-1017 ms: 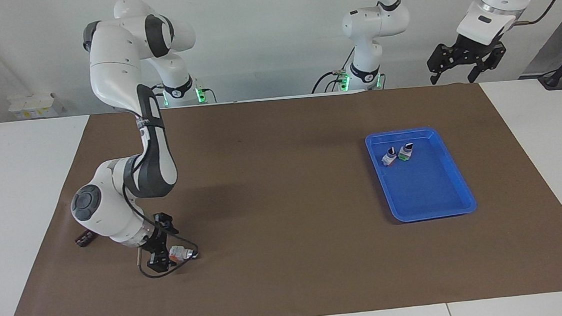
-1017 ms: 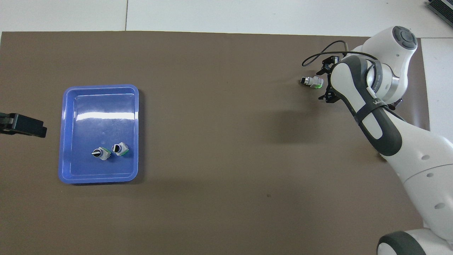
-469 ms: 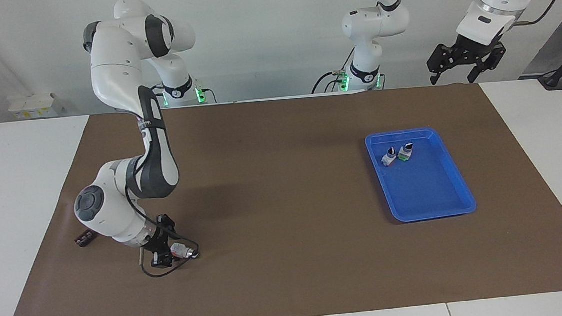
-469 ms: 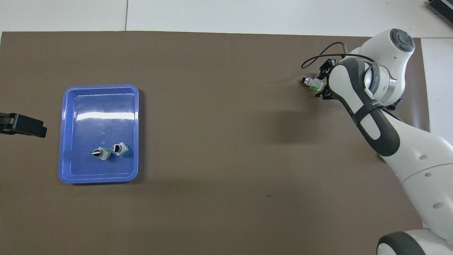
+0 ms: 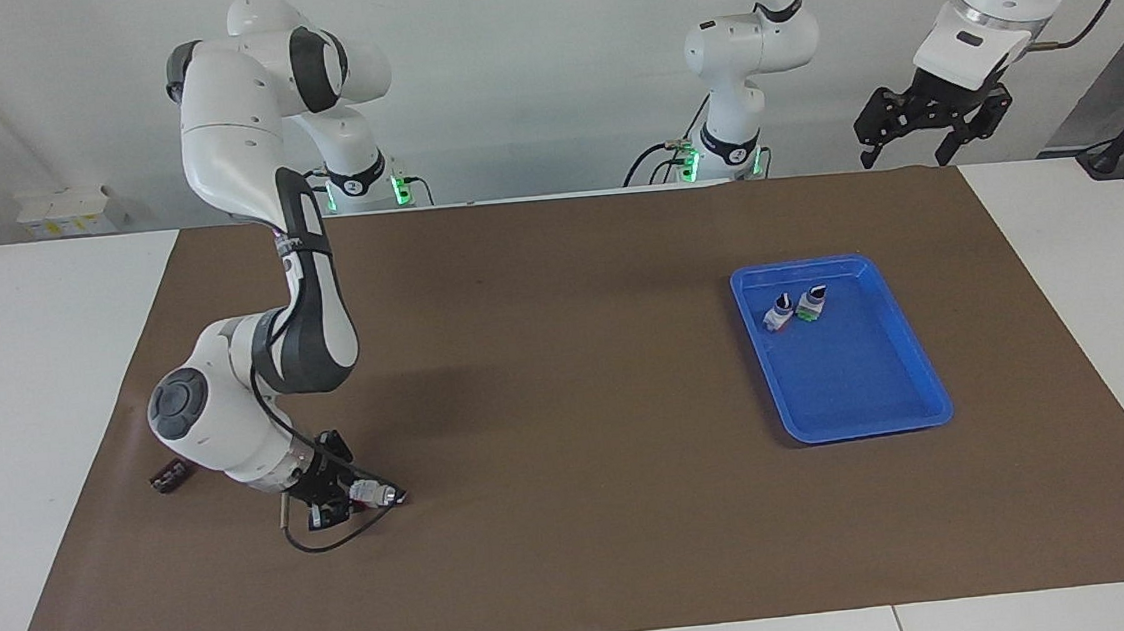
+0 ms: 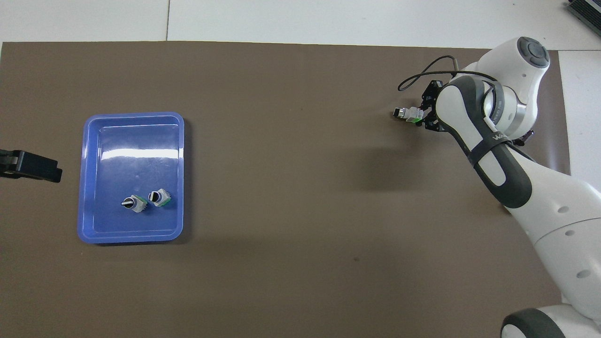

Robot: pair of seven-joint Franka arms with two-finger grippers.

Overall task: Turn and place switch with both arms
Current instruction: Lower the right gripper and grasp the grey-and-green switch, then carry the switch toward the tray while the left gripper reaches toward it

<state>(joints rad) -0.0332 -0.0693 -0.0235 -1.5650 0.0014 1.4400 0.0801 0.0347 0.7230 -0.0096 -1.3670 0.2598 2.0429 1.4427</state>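
Observation:
The switch (image 5: pixel 367 492) (image 6: pixel 406 113) is small and silver-white and lies on its side, low at the brown mat toward the right arm's end. Its black knob points toward the left arm's end. My right gripper (image 5: pixel 340 499) (image 6: pixel 423 115) reaches down from the bent right arm and is shut on the switch's base end. I cannot tell whether the switch still rests on the mat. My left gripper (image 5: pixel 934 122) (image 6: pixel 30 165) waits open and empty, raised high above the left arm's end of the table.
A blue tray (image 5: pixel 868 428) (image 6: pixel 132 115) sits toward the left arm's end. Inside it stand a red-based switch (image 5: pixel 780 313) (image 6: pixel 133 203) and a green-based switch (image 5: pixel 810 303) (image 6: pixel 159 197). A small black object (image 5: pixel 168 477) lies on the mat beside the right arm's elbow.
My right gripper has closed onto the switch's base end. The switch has shifted a little toward the left arm's end. The left arm has not moved.

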